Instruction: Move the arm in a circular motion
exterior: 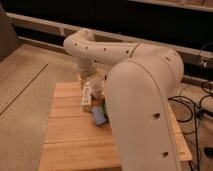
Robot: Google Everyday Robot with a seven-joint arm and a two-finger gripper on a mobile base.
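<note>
Looks like we're partway round the circle: the arm (125, 55), all fat rounded cream-white tubes with a smooth matte shell and little dark holes, bends over the far-left corner of the pale wooden plank table (70, 135) while its big near section hides the table's right side. The gripper (86, 75) hangs at that far edge, just behind a small white cup (95, 88), a white stick-shaped thing (86, 97) and a blue block (98, 117); can't tell what it's doing. My guess is the next bit just needs a smooth curve that stays above those items.
</note>
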